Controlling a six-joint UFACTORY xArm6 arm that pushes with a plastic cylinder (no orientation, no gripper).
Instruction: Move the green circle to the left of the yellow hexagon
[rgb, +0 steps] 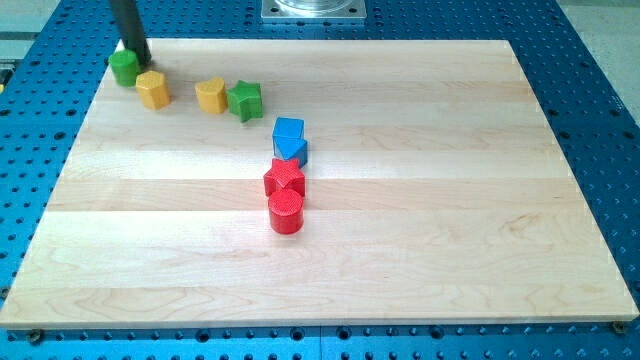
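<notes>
The green circle (124, 67) sits near the board's top left corner. The yellow hexagon (152, 89) lies just to its lower right, almost touching it. My tip (139, 60) stands at the green circle's upper right edge, touching or nearly touching it, just above the yellow hexagon.
A yellow heart-like block (211, 95) and a green star (245, 100) lie side by side right of the hexagon. A blue block (289, 138), a red star (284, 179) and a red cylinder (286, 212) form a line near the middle. The wooden board (450, 200) rests on a blue perforated table.
</notes>
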